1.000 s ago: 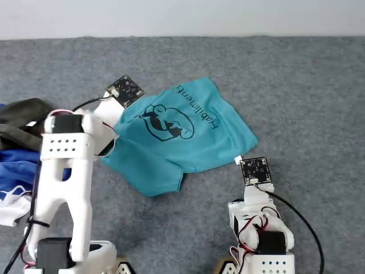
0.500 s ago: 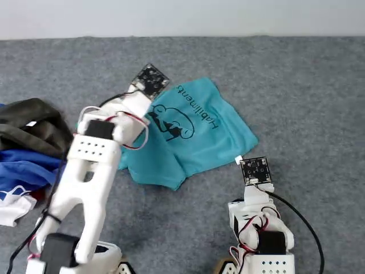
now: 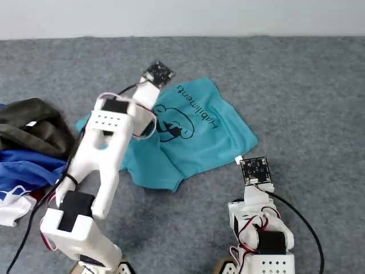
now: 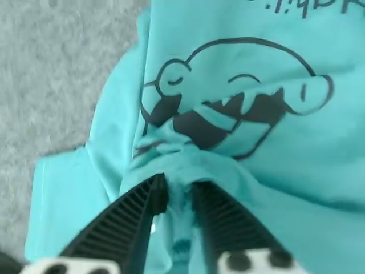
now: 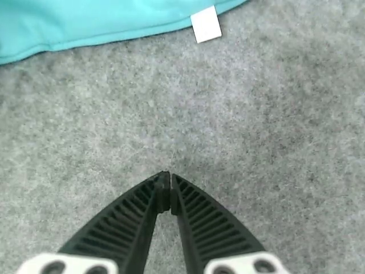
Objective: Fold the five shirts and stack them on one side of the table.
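Between the opening left fingers, a puckered teal shirt [image 4: 296, 171].

Grey, carpet-like cloth covers the table [image 3: 319, 103]; a pale band [image 3: 182, 17], perhaps a wall, runs behind.

teal shirt [image 3: 199, 137]: part hidden under left arm [image 3: 102, 154] | clothes pile [image 3: 25, 162]: cut by frame edge (count unclear)

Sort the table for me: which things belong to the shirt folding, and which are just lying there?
Part of the job:
- teal shirt, a fold loose between the left gripper's opening fingers
- dark shirt, blue shirt and white garment, heaped beside the left arm
- right gripper, shut over bare mat

Just there:
- grey mat
- black cable on the right arm
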Controlling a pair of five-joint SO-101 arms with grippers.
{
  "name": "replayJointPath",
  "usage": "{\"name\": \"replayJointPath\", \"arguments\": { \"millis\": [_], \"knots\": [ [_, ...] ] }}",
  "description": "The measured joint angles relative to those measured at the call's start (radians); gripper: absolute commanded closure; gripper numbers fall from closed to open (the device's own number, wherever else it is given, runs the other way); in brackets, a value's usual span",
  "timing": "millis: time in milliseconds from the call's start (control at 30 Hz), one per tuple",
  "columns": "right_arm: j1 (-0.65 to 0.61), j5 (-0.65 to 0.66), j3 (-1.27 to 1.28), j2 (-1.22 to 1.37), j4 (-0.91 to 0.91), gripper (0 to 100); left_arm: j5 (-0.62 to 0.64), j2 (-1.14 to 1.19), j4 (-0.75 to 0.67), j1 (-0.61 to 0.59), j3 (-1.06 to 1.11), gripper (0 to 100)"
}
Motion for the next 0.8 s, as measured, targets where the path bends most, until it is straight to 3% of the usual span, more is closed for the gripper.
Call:
{"name": "replayJointPath", "arguments": {
  "millis": [167,467,800],
  "knots": [
    [0.000,0.000,0.000,0.000,0.000,99.0,-0.008,-0.003,0.195,0.000,-0.137,86],
    [0.000,0.000,0.000,0.000,0.000,99.0,-0.114,-0.155,0.465,0.003,-0.164,86],
    [0.000,0.000,0.000,0.000,0.000,99.0,-0.123,-0.287,0.519,0.002,-0.164,86]
  ]
}}
